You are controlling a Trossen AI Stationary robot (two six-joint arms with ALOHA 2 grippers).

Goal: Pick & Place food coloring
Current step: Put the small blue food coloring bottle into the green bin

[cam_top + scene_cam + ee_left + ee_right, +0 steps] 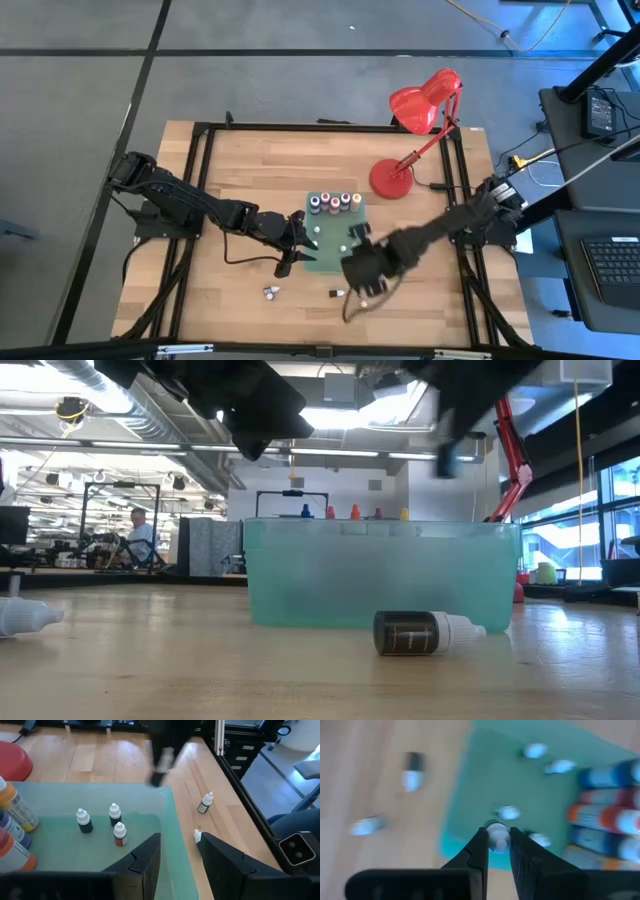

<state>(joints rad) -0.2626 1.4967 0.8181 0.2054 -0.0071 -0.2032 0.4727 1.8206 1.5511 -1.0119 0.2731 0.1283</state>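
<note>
Green translucent tray [322, 262] sits in the middle of my wooden table [250, 170], with larger colored bottles [333, 203] in a row along its far side and four tiny food coloring bottles [114, 815] standing inside it. My right gripper [497, 847] is above the tray's near edge and pinches one small white-capped bottle [497, 837] between its fingers. My left gripper [177, 854] hovers over the tray's left edge with fingers spread, and a few more little bottles [271, 293] are on the table in front of the tray.

left tool [177, 855] agape; right tool [496, 851] clamped
</note>
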